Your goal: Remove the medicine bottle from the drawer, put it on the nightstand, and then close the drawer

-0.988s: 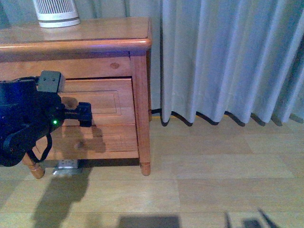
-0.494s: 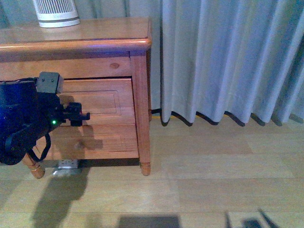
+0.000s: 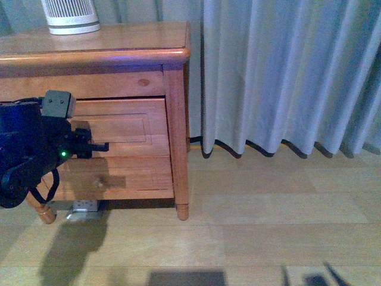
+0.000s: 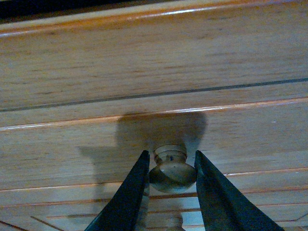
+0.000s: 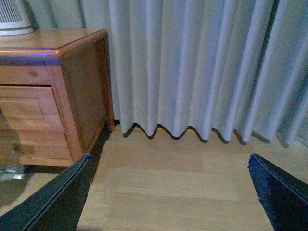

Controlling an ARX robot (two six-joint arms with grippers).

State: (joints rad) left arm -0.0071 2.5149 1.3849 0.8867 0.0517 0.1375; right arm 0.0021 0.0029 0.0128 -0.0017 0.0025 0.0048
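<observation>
1. The drawer (image 3: 128, 125) has not visibly moved since a second ago. Its front is still flush with the nightstand (image 3: 107, 44) and the lower drawer (image 3: 137, 176) is uncovered, so it looks shut.
2. The medicine bottle shows in no view, so I cannot tell where it is.
3. The left arm reaches level at the drawer front, with the left tool (image 3: 102, 145) clenched on the knob (image 4: 172, 171). The right tool (image 5: 168, 192) is released, well to the right.

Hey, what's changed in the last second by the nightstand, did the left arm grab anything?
The left gripper moved in toward the nightstand's upper drawer; in the left wrist view its fingers now sit against both sides of the drawer knob, apparently gripping it. The drawer has not visibly shifted; the lower drawer, the white ribbed device on top and the curtain stayed put.
</observation>
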